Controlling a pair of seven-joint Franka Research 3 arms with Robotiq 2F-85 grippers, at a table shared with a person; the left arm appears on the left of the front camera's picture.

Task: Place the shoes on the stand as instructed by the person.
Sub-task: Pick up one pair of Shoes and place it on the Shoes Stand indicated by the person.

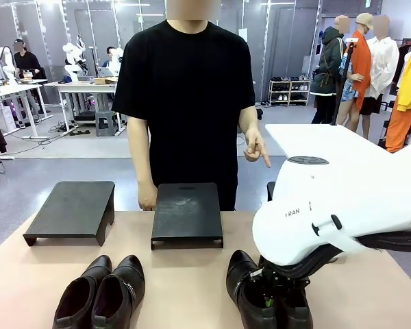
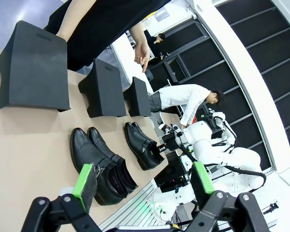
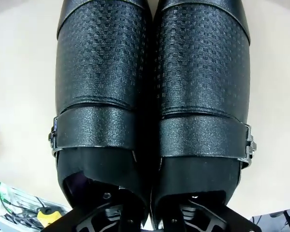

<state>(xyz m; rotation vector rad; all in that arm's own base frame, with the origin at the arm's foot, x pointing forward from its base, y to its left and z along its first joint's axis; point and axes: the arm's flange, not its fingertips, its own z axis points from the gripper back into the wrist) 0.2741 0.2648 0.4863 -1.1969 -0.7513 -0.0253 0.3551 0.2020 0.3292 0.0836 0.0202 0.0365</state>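
Shoes (image 1: 99,291) before stands (image 1: 72,209) (person (image 1: 185,89) behind)

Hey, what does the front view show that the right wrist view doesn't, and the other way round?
Front view adds the person's hand pointing down, the left stand, the middle stand and the left pair of shoes. Right wrist view adds the embossed leather, the buckled straps and the fingers reaching into the shoe openings. Both share the right gripper shut on the right pair of shoes on the tan table.

Shoes (image 3: 104,72) black, diamond-embossed — stands (image 1: 72,205) black, table (image 1: 185,281) tan, T-shirt (image 1: 185,89) black, arm (image 1: 342,205) white.
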